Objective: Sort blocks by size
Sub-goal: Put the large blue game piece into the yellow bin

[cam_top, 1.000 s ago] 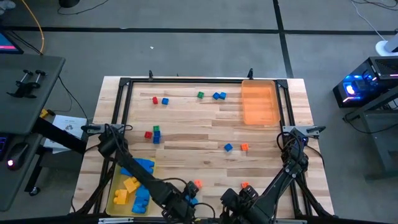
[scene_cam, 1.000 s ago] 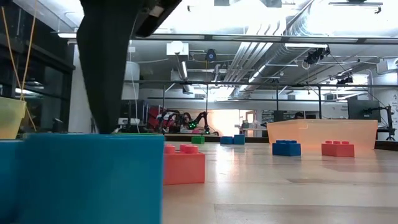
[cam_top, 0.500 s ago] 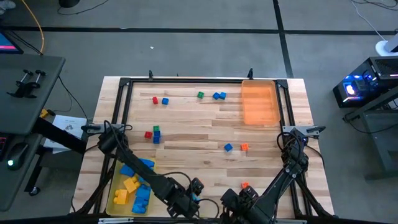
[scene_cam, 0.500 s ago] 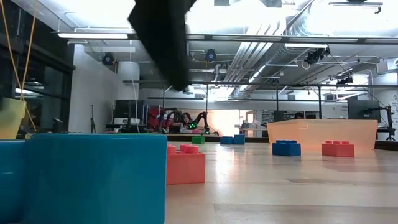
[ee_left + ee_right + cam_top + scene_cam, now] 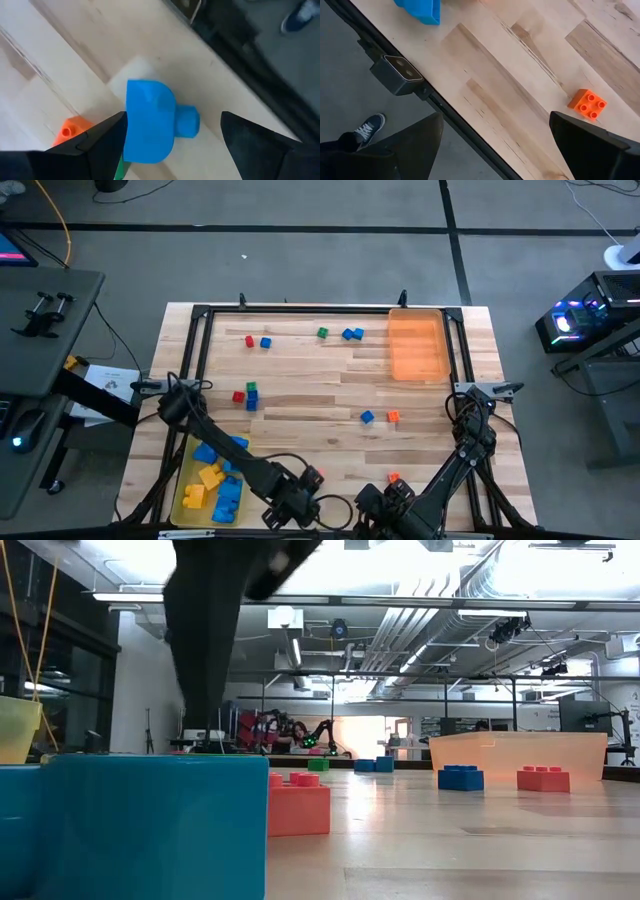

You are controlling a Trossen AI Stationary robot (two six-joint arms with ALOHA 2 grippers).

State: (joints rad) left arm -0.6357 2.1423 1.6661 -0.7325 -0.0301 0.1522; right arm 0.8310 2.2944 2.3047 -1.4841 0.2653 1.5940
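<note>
A blue block lies on its side on the table near the front edge, one stud pointing sideways. It fills the near left of the low view. My left gripper hangs over it, open, with one finger on either side. An orange cube sits just beside it. My right gripper waits open and empty, folded back at the front edge. Several tiny red, blue, green and orange cubes lie scattered over the table, such as a blue one and an orange one. My left gripper comes at the blue block from above. One finger stands close against the block's flat side, and I cannot tell whether it touches. The other finger stands clear of the stud side.
A yellow tray at the near left holds larger blue and yellow blocks. An orange tray stands at the far right. Another orange cube lies near my right arm. The low camera's box sits on the front rail, with a person's shoe on the floor beyond it.
My left gripper has risen and swung a little toward the table's right edge. It has then come back down toward the left, over the blue block. The blocks have stayed where they were.
</note>
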